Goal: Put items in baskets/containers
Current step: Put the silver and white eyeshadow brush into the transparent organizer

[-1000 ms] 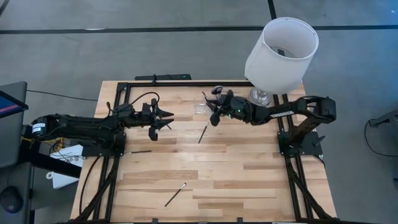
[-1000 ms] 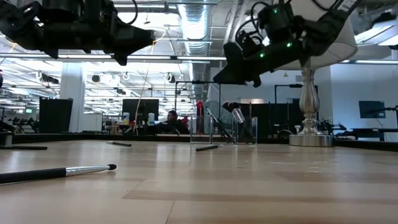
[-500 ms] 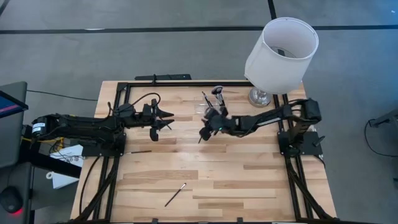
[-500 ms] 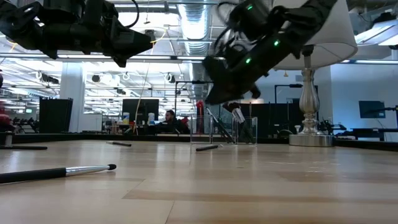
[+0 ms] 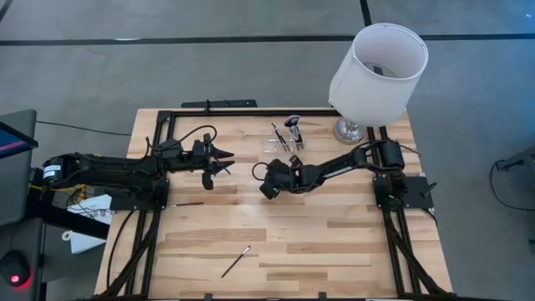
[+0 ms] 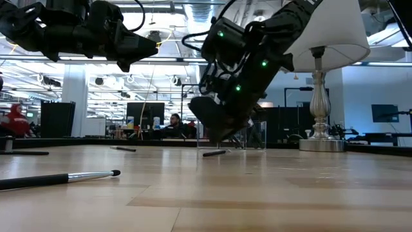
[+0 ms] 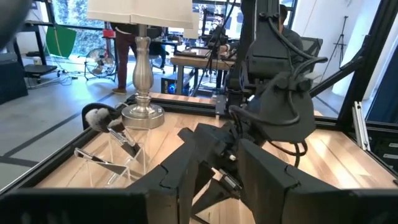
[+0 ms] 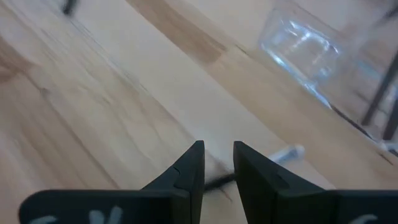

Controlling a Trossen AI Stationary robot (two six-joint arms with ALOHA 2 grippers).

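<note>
Right gripper point(image 5: 269, 186) now lowered over loose brush point(image 8: 283, 154), lamp point(image 5: 378, 71) behind.

the table point(image 5: 276, 234) is pale blond wood in planks, some strips running a bit more tan, with a black metal frame point(image 5: 209, 111) round the far part. both arms are matte black, the right one dotted with small green lights point(image 6: 263, 63), and the lamp has a plain white shade point(image 5: 378, 73) on a shiny silver base point(image 6: 320, 144). the organizer point(image 8: 305, 46) is clear plastic, the brush near the front point(image 5: 236, 262) has a black handle with a pale silver end, and the floor is flat grey.
</note>
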